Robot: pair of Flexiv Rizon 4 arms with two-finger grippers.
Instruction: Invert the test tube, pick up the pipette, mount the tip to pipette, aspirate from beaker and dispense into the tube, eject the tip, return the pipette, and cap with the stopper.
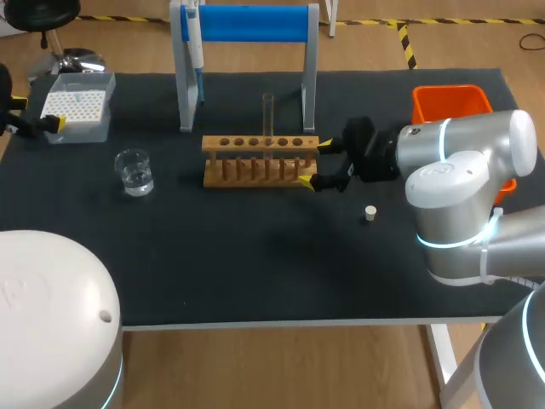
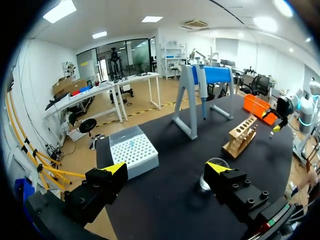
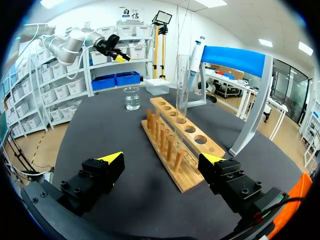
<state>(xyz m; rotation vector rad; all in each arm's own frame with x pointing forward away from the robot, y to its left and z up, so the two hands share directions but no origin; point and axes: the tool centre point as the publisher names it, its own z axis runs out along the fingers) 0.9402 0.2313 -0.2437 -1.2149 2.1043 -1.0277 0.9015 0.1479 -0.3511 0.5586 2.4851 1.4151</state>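
The right gripper (image 1: 314,162) is gaping wide and empty, with the test tube (image 1: 268,119) standing in the rack (image 1: 255,162) just ahead. The pipette (image 1: 194,47) is hanging beyond and the stopper (image 1: 370,213) is lying loose beside the gripper, so nearly everything seems to be remaining.

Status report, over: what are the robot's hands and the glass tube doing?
Left gripper open, beside tip box. Right gripper open at wooden rack's end. Test tube upright in rack, untouched. Stopper loose on mat.
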